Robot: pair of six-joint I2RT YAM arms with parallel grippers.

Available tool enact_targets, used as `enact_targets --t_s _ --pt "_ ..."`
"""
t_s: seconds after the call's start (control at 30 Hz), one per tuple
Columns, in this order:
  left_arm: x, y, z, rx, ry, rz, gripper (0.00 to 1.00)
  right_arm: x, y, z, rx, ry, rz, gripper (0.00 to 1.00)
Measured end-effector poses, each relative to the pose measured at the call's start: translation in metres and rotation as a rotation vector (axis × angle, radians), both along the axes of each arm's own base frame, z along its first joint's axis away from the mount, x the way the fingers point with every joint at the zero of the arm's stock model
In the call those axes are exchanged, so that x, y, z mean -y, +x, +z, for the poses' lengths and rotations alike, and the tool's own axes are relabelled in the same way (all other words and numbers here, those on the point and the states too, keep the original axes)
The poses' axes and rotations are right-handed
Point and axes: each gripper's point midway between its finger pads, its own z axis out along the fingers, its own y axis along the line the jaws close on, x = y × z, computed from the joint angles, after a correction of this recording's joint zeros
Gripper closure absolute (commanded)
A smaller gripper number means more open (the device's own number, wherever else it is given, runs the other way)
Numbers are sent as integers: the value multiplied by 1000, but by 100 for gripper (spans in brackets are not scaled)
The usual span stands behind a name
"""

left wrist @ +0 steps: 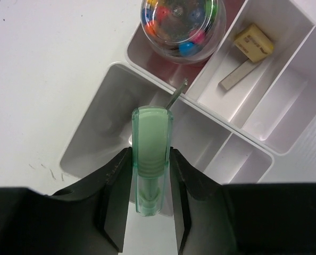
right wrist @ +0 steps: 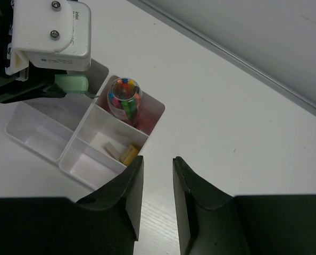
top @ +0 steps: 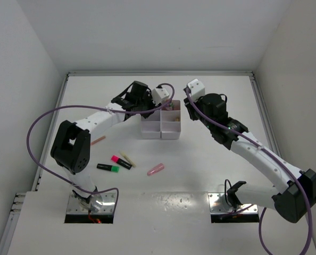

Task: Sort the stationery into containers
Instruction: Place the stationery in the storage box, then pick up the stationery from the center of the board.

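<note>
In the top view the left gripper (top: 150, 109) covers the far left part of the tray (top: 169, 132), and its fingertips are hidden under the wrist camera (top: 160, 95). What lies in the compartments is too small to tell in that view. In the left wrist view the top edge cuts off the jar (left wrist: 182, 32) and the right edge the tray. In the right wrist view only one end of the green piece (right wrist: 73, 83) shows; the rest is behind the left gripper, itself cropped at the corner.
</note>
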Motion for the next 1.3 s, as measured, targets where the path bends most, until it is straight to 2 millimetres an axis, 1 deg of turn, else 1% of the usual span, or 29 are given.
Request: enact_targets --t_s 0.03,0.07,0.13,0.37,0.43,0.47,0.5,0.57,0.6,0.67,0.7,0.73,0.77,0.8,0.83,0.87,0.9,0.93,0.97,1.0,1.07,1.1,1.13,1.17,1.2,1.23,1.27,1.3 --pt "0 0 0 0 0 1 61 0 0 0 0 0 0 71" --pt "0 0 0 0 -1 2 56 0 0 0 0 0 0 71" --pt "0 0 0 0 -2 1 52 0 0 0 0 0 0 71" --pt "1 0 0 -1 -6 4 52 0 0 0 0 0 0 71" --pt "1 0 0 -2 -7 5 56 0 0 0 0 0 0 71" --pt "1 0 0 -3 -9 7 61 0 0 0 0 0 0 71" --pt "1 0 1 -5 -12 11 76 0 0 0 0 0 0 71" --pt "2 -1 1 -16 -27 22 95 0 0 0 0 1 -1 57" --pt "2 -2 3 -20 -38 31 100 0 0 0 1 0 0 44" --pt "0 -5 15 -20 -68 67 100 0 0 0 3 -3 2 18" --pt "-1 -7 25 -18 -96 99 100 0 0 0 5 -9 5 18" --pt "-3 -9 37 -10 -129 129 100 -1 0 0 7 -16 14 26" --pt "-5 -14 52 -8 -182 169 92 -2 -1 0 8 -24 29 46" --pt "-5 -21 67 -11 -230 194 79 -3 -2 -1 9 -36 47 99" --pt "-5 -30 82 -17 -278 207 64 -6 -4 -3 3 -42 71 100" --pt "-3 -39 94 -24 -319 204 40 -8 -6 -5 -6 -45 92 100" --pt "2 -51 103 -40 -359 185 34 -12 -9 -7 -12 -58 132 91" --pt "7 -63 106 -62 -378 162 31 -17 -15 -10 -22 -69 187 72" --pt "14 -79 103 -101 -383 133 29 -21 -21 -15 -37 -79 238 46" --pt "22 -96 95 -146 -374 98 29 -25 -29 -19 -51 -96 298 19" --pt "41 -133 64 -266 -307 17 29 -33 -43 -29 -79 -131 408 11" --pt "48 -147 46 -323 -267 -8 32 -36 -51 -34 -96 -145 461 11" --pt "56 -164 24 -387 -214 -40 36 -38 -58 -40 -113 -160 512 21" --pt "61 -178 2 -448 -159 -55 45 -40 -65 -44 -126 -176 555 39" --pt "64 -189 -16 -496 -113 -62 51 -40 -71 -48 -140 -190 589 59" --pt "67 -200 -34 -540 -62 -71 58 -39 -76 -53 -158 -203 616 96" --pt "72 -204 -46 -566 -44 -69 63 -34 -86 -64 -209 -225 637 100" --pt "72 -205 -54 -575 -17 -58 63 -23 -93 -78 -271 -256 624 100"
